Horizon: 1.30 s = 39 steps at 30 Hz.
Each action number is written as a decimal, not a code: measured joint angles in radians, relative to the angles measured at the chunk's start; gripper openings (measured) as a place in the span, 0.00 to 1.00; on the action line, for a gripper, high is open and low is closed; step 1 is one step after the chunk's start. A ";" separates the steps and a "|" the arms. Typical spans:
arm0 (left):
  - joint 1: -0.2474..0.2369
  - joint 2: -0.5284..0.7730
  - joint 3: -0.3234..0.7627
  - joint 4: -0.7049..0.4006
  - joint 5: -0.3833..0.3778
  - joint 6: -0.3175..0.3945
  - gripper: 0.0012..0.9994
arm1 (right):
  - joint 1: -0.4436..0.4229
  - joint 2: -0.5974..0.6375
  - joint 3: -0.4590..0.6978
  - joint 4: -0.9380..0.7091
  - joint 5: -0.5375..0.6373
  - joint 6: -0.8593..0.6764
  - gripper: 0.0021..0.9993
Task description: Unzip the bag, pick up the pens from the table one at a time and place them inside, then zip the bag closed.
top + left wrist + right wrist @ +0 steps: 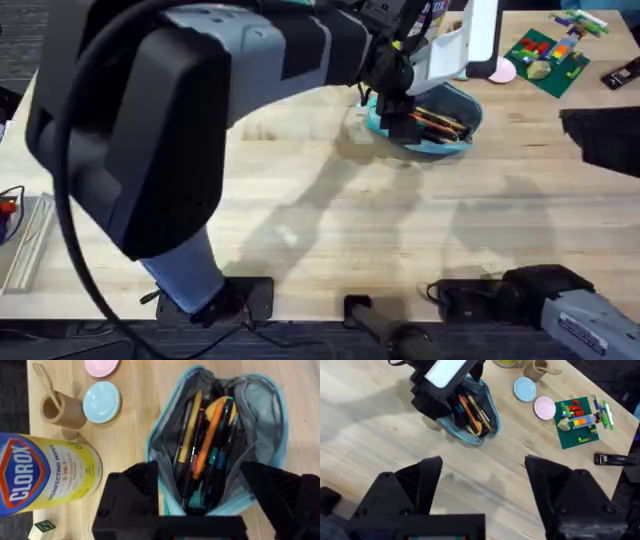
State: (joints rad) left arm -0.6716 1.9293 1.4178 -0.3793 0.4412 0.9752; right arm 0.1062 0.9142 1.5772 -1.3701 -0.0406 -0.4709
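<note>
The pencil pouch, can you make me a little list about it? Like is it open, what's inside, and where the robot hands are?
pouch: turquoise pencil pouch, lying on the wooden table
zipper: open, mouth spread wide
inside: pens and pencils, some orange, yellow, teal and black
left gripper: open, right over the pouch's mouth
right gripper: open, away from the pouch, holding nothing
nearby: Clorox wipes tub, light-blue dish, pink dish

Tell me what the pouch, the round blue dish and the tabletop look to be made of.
The bag: soft turquoise fabric with grey lining, since it sags open in folds. The blue dish: smooth matte, likely plastic, possibly ceramic. The table: pale wood, with visible plank grain and seams.
</note>
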 joint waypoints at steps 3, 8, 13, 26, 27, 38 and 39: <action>0.000 -0.008 0.000 0.002 0.000 -0.020 0.99 | 0.000 0.000 0.000 0.000 0.000 0.000 1.00; 0.014 -0.065 0.000 0.002 0.001 -0.039 0.99 | 0.000 0.000 0.000 0.002 0.000 0.000 1.00; 0.065 -0.149 0.000 0.002 0.030 -0.081 0.99 | 0.000 0.000 0.000 0.002 0.000 0.000 1.00; 0.343 -0.206 0.000 -0.068 0.364 -0.137 0.99 | 0.000 0.000 0.000 0.002 0.000 0.000 1.00; 0.366 -0.206 0.000 -0.074 0.397 -0.138 0.99 | 0.000 0.000 0.000 0.002 0.000 0.000 1.00; 0.584 -0.206 0.000 -0.159 0.595 -0.142 0.99 | 0.000 0.000 0.000 0.002 0.000 0.000 1.00; 0.591 -0.206 0.000 -0.182 0.599 -0.142 0.99 | 0.000 0.000 0.000 0.003 0.000 0.000 1.00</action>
State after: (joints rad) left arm -0.0808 1.7229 1.4178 -0.5610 1.0399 0.8333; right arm 0.1062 0.9142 1.5772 -1.3669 -0.0402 -0.4709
